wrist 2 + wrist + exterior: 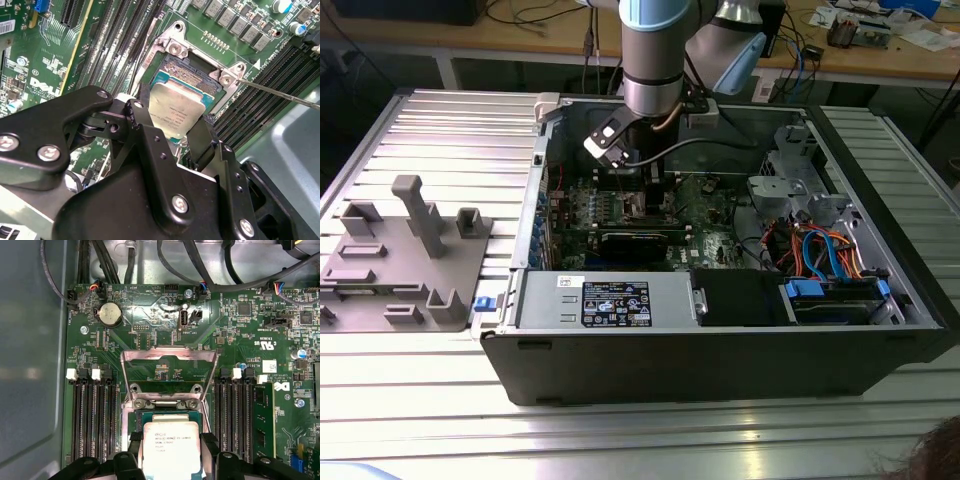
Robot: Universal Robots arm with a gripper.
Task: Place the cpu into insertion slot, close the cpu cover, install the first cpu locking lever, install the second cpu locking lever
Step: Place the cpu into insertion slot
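The black gripper (173, 125) pinches opposite edges of the flat, silver-grey, metal-topped square cpu (171, 447), just over the pale-rimmed square insertion slot (187, 75) beneath its fingertips. Likely light, rigid and fragile; the edges suit gripping.

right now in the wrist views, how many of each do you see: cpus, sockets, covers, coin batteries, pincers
cpu: 1
insertion slot: 1
cpu cover: 1
coin battery: 1
pincer: 1, shut on the cpu
total: 5
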